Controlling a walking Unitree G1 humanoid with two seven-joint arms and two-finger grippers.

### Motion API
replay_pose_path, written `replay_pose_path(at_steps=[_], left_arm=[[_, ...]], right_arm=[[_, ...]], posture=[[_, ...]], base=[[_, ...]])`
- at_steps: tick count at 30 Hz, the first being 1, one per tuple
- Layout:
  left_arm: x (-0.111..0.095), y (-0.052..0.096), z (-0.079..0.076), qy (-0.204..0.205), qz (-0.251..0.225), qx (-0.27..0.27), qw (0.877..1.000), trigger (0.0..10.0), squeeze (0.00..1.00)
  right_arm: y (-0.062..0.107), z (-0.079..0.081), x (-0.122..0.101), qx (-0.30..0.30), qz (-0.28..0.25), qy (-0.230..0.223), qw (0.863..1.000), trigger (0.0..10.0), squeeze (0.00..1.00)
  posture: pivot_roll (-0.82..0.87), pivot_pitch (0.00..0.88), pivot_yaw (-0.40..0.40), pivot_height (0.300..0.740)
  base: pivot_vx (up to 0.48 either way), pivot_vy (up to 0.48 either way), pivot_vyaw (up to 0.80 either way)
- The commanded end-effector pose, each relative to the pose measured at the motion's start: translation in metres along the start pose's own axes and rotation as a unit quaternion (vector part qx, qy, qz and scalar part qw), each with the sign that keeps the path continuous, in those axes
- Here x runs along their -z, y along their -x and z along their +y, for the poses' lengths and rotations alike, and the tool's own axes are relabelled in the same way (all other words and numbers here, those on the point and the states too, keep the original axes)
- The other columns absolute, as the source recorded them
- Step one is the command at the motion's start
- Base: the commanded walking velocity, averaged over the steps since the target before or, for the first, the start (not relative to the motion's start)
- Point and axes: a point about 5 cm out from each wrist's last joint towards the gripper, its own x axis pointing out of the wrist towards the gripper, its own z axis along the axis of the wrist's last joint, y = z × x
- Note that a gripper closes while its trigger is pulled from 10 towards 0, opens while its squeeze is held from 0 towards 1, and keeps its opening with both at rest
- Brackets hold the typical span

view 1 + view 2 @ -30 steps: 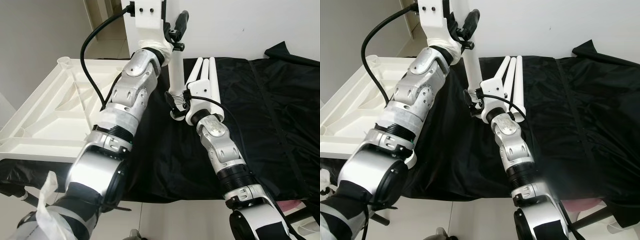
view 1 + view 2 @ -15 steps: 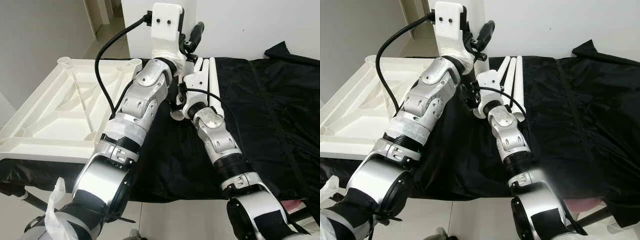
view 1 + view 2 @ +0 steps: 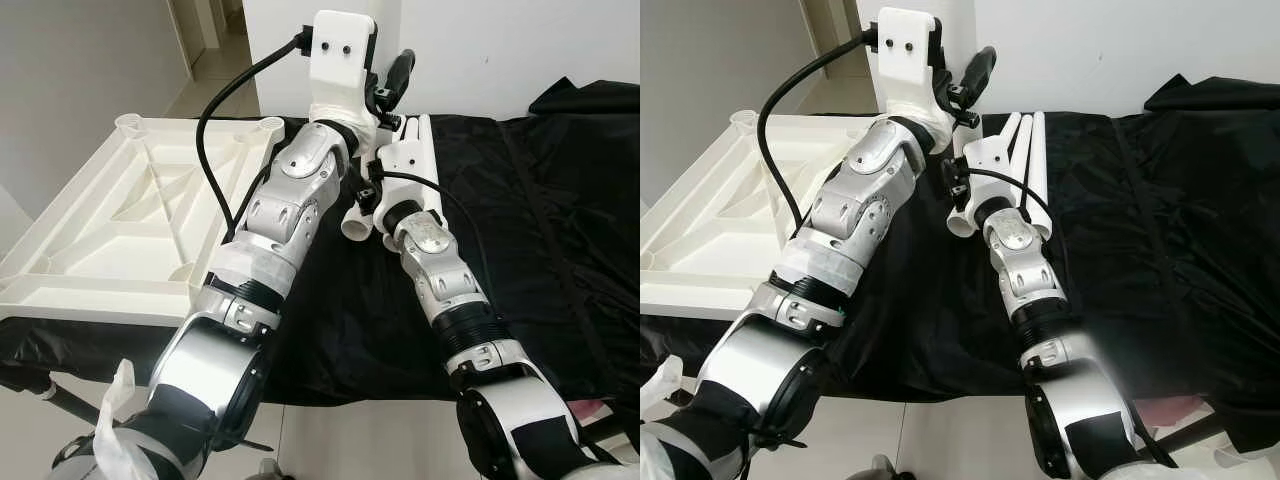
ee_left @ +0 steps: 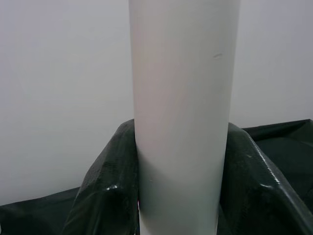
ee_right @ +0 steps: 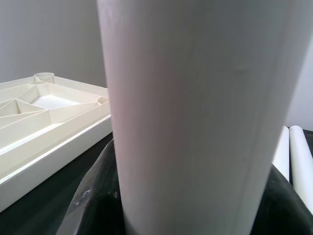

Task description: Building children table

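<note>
tabletop (image 3: 130, 225) upside down at left, on cloth (image 3: 520, 260) | three legs (image 3: 425, 165) side by side on cloth, right of tabletop | fourth leg (image 3: 357, 222) between arms, left of trio

light: bright, even, soft shadows | head views sharp | wrist views: close white leg (image 4: 183, 112) blurred, oof

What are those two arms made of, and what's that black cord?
Both arms are jointed silver metal segments with black collars. A white boxy wrist housing tops the left one, fed by a looping black cable. The fingers are long and black.
</note>
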Motion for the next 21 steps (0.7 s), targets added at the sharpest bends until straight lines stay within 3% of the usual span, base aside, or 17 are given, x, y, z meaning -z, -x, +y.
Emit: replay_pose_path(at_steps=[1, 5, 6, 7, 8, 11, 12, 18, 19, 20, 21], left_arm=[[-0.001, 0.000, -0.009, -0.002, -0.002, 0.026, 1.000, 10.0, 0.00], [0.000, 0.000, -0.011, -0.005, 0.001, 0.030, 1.000, 10.0, 0.00], [0.000, 0.000, -0.011, -0.010, 0.001, 0.033, 0.999, 10.0, 0.00], [-0.001, 0.001, -0.012, -0.015, 0.002, 0.040, 0.999, 10.0, 0.00], [0.000, 0.001, -0.014, -0.016, 0.002, 0.047, 0.999, 10.0, 0.00], [0.000, 0.002, -0.014, -0.016, 0.002, 0.052, 0.998, 10.0, 0.00], [-0.001, 0.003, -0.015, -0.010, 0.000, 0.057, 0.998, 10.0, 1.00], [-0.002, 0.005, -0.015, 0.001, -0.003, 0.061, 0.998, 10.0, 1.00], [-0.003, 0.006, -0.015, 0.004, -0.003, 0.065, 0.998, 10.0, 0.78], [-0.003, 0.006, -0.015, 0.004, -0.003, 0.065, 0.998, 10.0, 0.78], [-0.003, 0.007, -0.016, 0.005, -0.003, 0.068, 0.998, 10.0, 0.00]], right_arm=[[-0.004, 0.006, -0.005, -0.012, -0.011, 0.001, 1.000, 0.0, 0.00], [-0.004, 0.006, -0.005, -0.012, -0.011, -0.008, 1.000, 0.0, 0.00], [-0.004, 0.006, -0.004, -0.007, -0.012, -0.011, 1.000, 0.8, 0.00], [-0.003, 0.005, -0.004, 0.000, -0.011, -0.019, 1.000, 4.2, 0.00], [-0.003, 0.005, -0.003, 0.008, -0.007, -0.027, 1.000, 10.0, 0.00], [-0.003, 0.004, -0.002, 0.014, -0.005, -0.035, 0.999, 10.0, 0.00], [-0.002, 0.004, -0.001, 0.019, -0.003, -0.043, 0.999, 10.0, 0.00], [-0.001, 0.002, 0.003, 0.048, 0.003, -0.073, 0.996, 10.0, 0.00], [0.000, 0.000, 0.004, 0.059, 0.004, -0.083, 0.995, 10.0, 0.00], [0.000, 0.000, 0.004, 0.059, 0.004, -0.083, 0.995, 10.0, 0.00], [0.001, -0.002, 0.005, 0.068, 0.005, -0.089, 0.994, 10.0, 0.00]], posture=[[-0.02, 0.011, 0.088, 0.740], [-0.02, 0.010, 0.089, 0.740], [-0.02, 0.007, 0.091, 0.740], [-0.02, 0.007, 0.091, 0.740], [-0.02, 0.007, 0.091, 0.740], [-0.02, 0.007, 0.091, 0.740], [-0.02, 0.007, 0.091, 0.740], [-0.01, 0.000, 0.090, 0.740], [-0.01, 0.000, 0.090, 0.740], [-0.01, 0.000, 0.090, 0.740], [-0.01, 0.000, 0.090, 0.740]], base=[[0.000, 0.000, 0.00], [0.000, 0.000, 0.00], [0.000, 0.000, 0.00], [0.000, 0.000, 0.00], [0.000, 0.000, 0.00], [0.000, 0.000, 0.00], [0.000, 0.000, 0.00], [0.000, 0.000, 0.00], [0.000, 0.000, 0.00], [0.000, 0.000, 0.00], [0.000, 0.000, 0.00]])
